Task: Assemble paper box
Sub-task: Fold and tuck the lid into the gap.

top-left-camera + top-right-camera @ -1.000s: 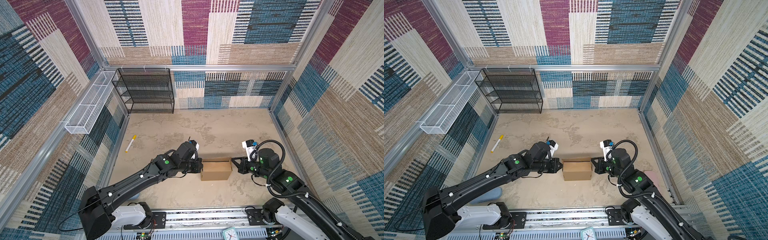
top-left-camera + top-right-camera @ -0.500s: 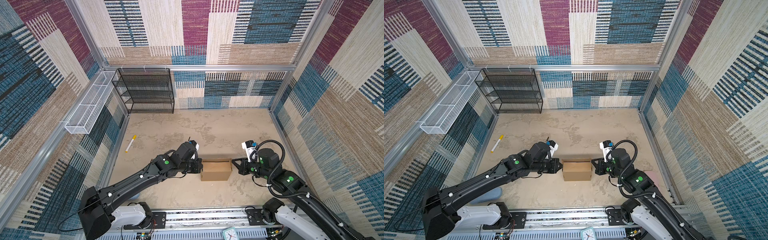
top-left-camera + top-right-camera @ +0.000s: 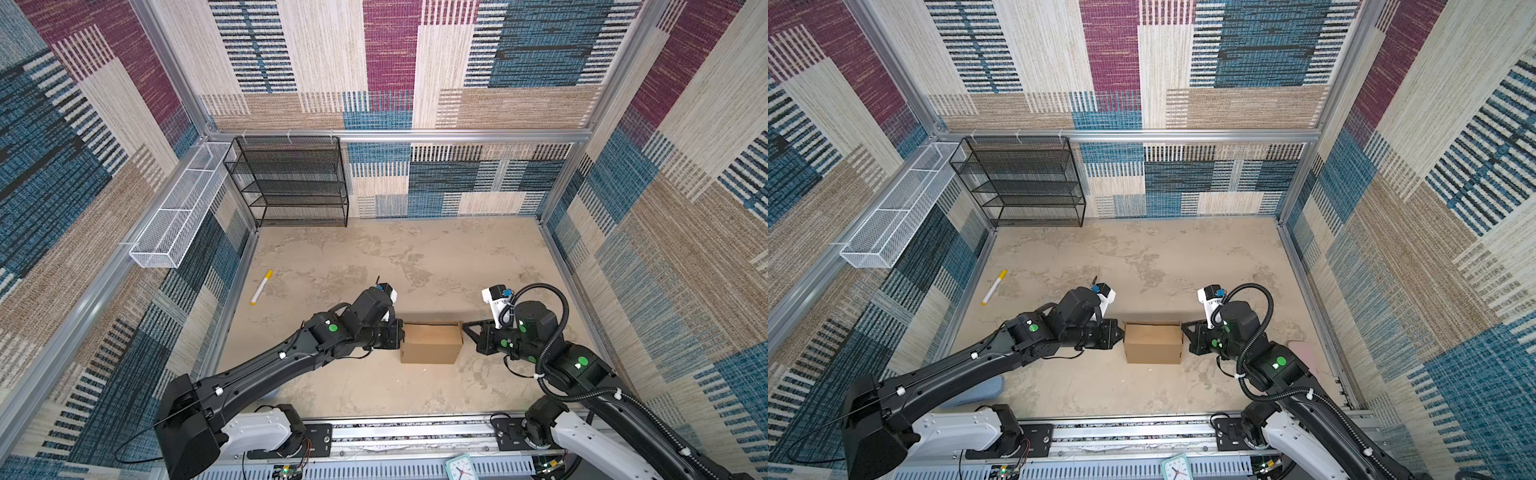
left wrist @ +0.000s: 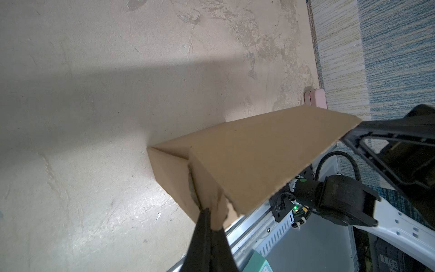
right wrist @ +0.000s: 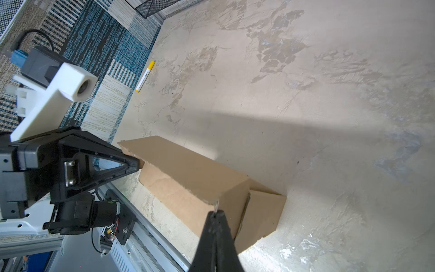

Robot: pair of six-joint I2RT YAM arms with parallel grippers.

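Observation:
The paper box [image 3: 431, 343] [image 3: 1153, 343] is plain brown cardboard, folded up and standing on the table's front half between my two arms. My left gripper [image 3: 400, 337] [image 3: 1123, 336] is shut, its tips against the box's left end. In the left wrist view the left gripper [image 4: 206, 210] meets a torn flap edge of the box [image 4: 247, 153]. My right gripper [image 3: 464, 325] [image 3: 1182, 325] is shut, its tips at the box's upper right corner. In the right wrist view the right gripper [image 5: 215, 213] touches that corner of the box [image 5: 188, 174].
A white marker with a yellow cap [image 3: 261, 286] [image 5: 145, 75] lies near the left wall. A black wire shelf [image 3: 291, 183] stands at the back left, beside a white wire basket [image 3: 178, 208] on the wall. A pink object [image 3: 1304, 351] lies by the right wall.

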